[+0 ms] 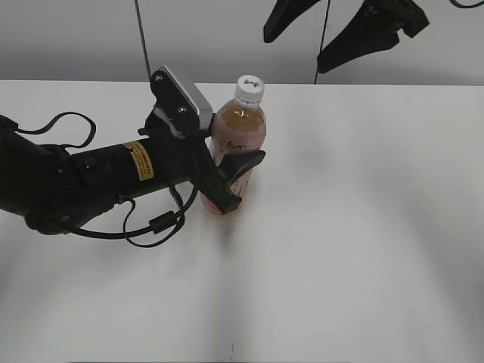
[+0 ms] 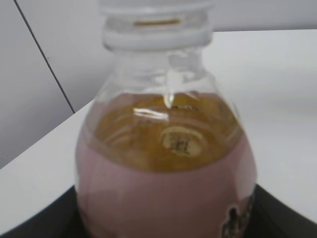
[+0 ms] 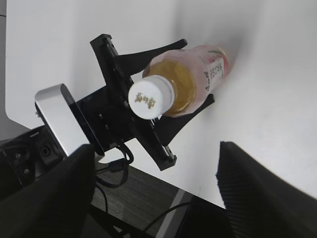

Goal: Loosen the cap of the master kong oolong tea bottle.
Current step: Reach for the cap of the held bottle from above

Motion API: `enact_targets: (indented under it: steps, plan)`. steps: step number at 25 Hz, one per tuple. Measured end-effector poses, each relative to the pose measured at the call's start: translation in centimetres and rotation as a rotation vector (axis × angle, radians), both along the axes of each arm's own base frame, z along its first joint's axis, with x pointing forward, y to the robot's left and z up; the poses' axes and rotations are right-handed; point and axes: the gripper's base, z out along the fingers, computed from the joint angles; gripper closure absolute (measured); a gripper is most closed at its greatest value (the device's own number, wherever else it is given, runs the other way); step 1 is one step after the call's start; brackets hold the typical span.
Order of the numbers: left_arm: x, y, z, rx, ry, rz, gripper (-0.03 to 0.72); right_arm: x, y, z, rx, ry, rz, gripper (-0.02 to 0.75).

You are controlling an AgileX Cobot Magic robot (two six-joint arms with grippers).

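The master kong oolong tea bottle [image 1: 239, 132] is held tilted above the white table, amber tea above a pink label. Its white cap [image 1: 249, 89] is on the neck. My left gripper [image 1: 234, 179] comes in from the left and is shut on the bottle's labelled body, one black finger on each side. In the left wrist view the bottle [image 2: 166, 163] fills the frame between both dark fingers [image 2: 29, 223]. My right gripper [image 1: 293, 51] hangs open just above, touching nothing. In the right wrist view the cap [image 3: 146, 96] and bottle [image 3: 190, 82] lie just below that gripper [image 3: 156, 188].
The left arm [image 1: 91, 174] with its looping cables [image 1: 155, 227] lies across the table's left half. White tabletop [image 1: 363, 227] spreads to the right and front. The right wrist view shows the table's edge and dark floor [image 3: 148, 193] beyond it.
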Motion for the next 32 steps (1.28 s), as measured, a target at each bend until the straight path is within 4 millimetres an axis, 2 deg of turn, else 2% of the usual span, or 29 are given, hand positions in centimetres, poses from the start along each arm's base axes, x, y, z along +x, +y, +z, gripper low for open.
enact_targets:
  steps: [5,10,13,17,32]
  plan:
    - [-0.2,-0.1,-0.1,0.040,-0.043,-0.038,0.251,1.6,0.7,-0.8,-0.003,0.051,-0.064,0.178]
    - [-0.2,-0.1,-0.1,0.045,-0.050,-0.040,0.251,2.0,0.4,-1.1,-0.049,0.054,-0.102,0.243]
    - [-0.2,-0.1,-0.1,0.048,-0.052,-0.040,0.251,2.3,1.0,-2.2,-0.068,0.074,-0.092,0.254]
    - [0.0,-0.2,0.1,0.049,-0.055,-0.038,0.251,2.4,2.2,-3.5,-0.083,0.102,-0.064,0.257]
    - [0.0,-0.2,0.0,0.056,-0.054,-0.038,0.251,2.0,3.9,-4.5,-0.099,0.128,-0.035,0.257]
